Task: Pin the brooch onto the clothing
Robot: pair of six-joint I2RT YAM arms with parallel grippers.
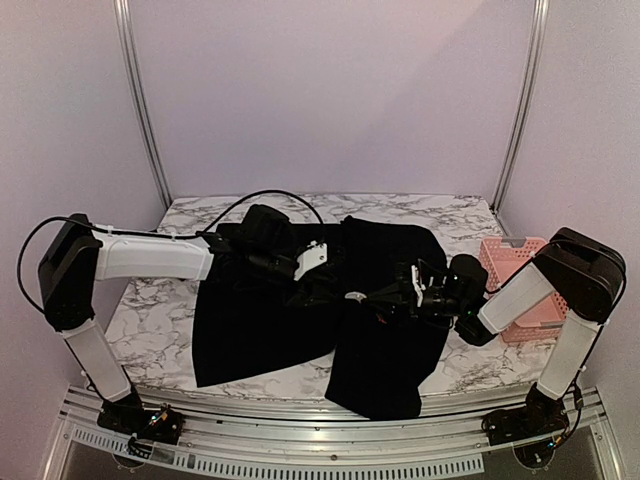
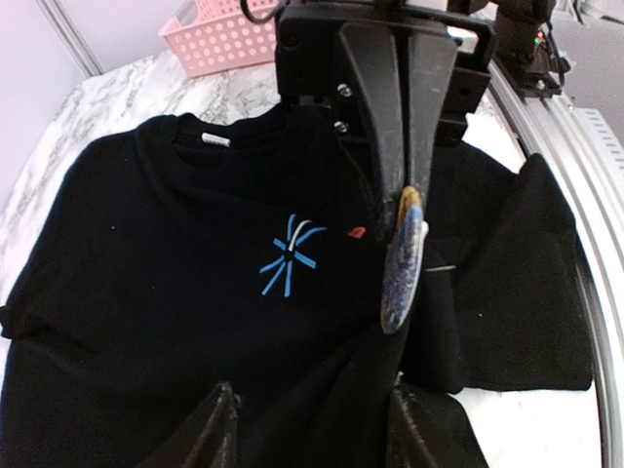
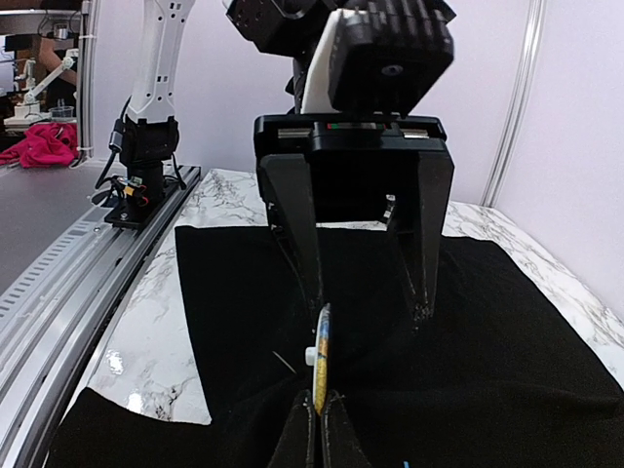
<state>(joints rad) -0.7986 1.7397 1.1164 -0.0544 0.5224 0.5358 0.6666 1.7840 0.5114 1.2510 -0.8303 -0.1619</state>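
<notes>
Brooch (image 2: pixel 402 258): thin glossy oval, bluish with a gold patch, pinched edge-on in closed right end effector (image 3: pixel 319 405) above soft black T-shirt (image 2: pixel 146 292), near its light-blue starburst (image 2: pixel 289 255). Left end effector (image 3: pixel 369 307) spread open, well above the fabric. T-shirt rumpled across white-and-grey marbled worktop (image 1: pixel 400 210); pink perforated plastic basket (image 1: pixel 512 262) at right edge, contents not discernible.
</notes>
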